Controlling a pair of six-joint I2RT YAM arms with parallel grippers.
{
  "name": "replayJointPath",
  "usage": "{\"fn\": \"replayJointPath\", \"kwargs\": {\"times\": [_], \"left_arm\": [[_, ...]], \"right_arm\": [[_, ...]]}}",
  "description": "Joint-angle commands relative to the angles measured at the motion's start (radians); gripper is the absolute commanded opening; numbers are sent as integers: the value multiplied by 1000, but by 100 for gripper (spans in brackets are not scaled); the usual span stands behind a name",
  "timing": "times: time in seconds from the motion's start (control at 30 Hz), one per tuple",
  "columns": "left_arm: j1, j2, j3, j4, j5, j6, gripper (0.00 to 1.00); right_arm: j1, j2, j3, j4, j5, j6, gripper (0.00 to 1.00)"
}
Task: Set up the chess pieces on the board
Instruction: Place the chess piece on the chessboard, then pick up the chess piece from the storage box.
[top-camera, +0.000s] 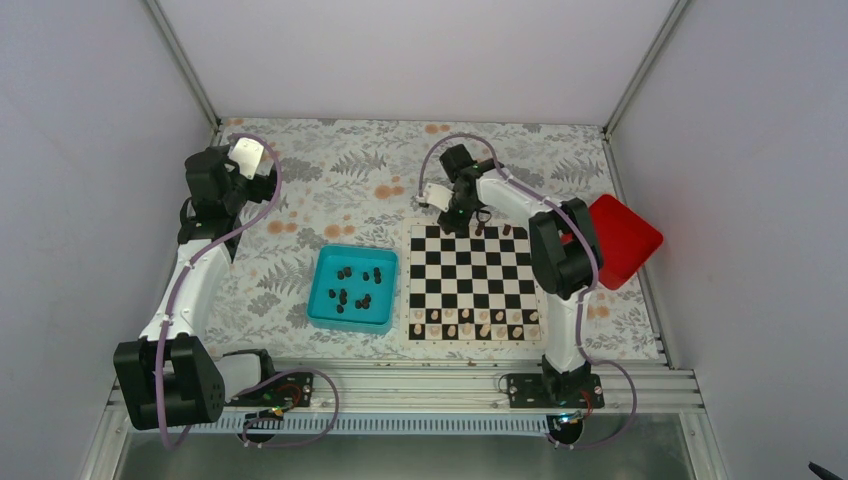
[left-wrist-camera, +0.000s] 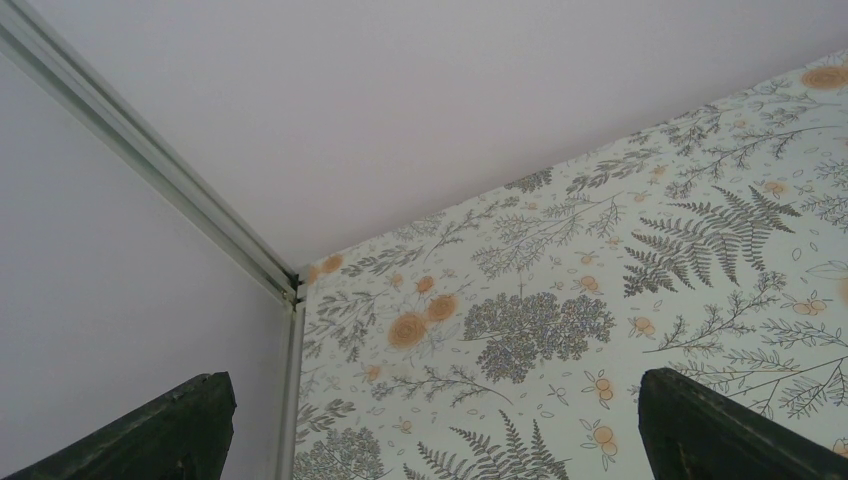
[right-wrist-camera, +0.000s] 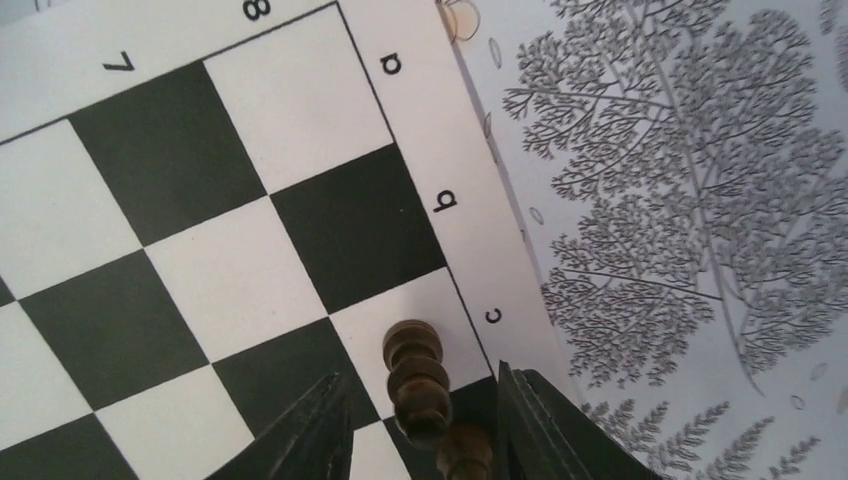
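The desk (top-camera: 300, 190) is covered in a matte cloth printed with grey ferns and orange blossoms, and it fills the middle of the overhead view. Right of centre lies the board (top-camera: 470, 280), a flat square of black and white chequers with a pale border that carries printed letters and numerals. To its left sits a teal tray (top-camera: 322, 300), square with rounded corners and a raised rim, smooth like plastic. A glossy red box (top-camera: 625, 240) stands tilted at the right edge

The left pincer (left-wrist-camera: 432, 385) is spread wide over bare cloth near the upper-left corner, gripping nothing. The right pincer (right-wrist-camera: 420, 375) hangs at the board's upper edge with its dark fingers (right-wrist-camera: 320, 430) parted, and a gap shows on either side of the piece between them (so no pinch)

Most of the dark chess pieces (top-camera: 355, 290) lie scattered in the tray, tiny. A few stand along the board's top row, among them a brown turned one (right-wrist-camera: 415, 370) with a ribbed, beaded profile beside the letter c. Pale pieces (top-camera: 470, 322) fill the two bottom rows
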Motion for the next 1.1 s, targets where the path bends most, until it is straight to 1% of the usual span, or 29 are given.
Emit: {"fn": "replayJointPath", "kwargs": {"times": [0.0,0.17,0.27,0.47,0.6,0.8,1.07], "left_arm": [[5,-3,8,11,12,10,100],[5,-2,10,12,10,10,100],[5,-3,10,12,9,10,100],[5,-2,8,13,5,10,100],[5,-3,7,14,7,10,100],[5,-8,2,18,4,11,100],[5,-10,-5,19,5,12,100]], "right_arm": [[-4,-66,81,-34,-21,6,40],[59,-87,188,-81,-3,17,41],[149,-93,245,-108,8,23,41],[369,-65,284,-116,24,39,41],[455,-12,315,-103,11,48,40],[519,72,322,-68,-6,30,39],[528,166,329,-9,-20,17,38]]}}
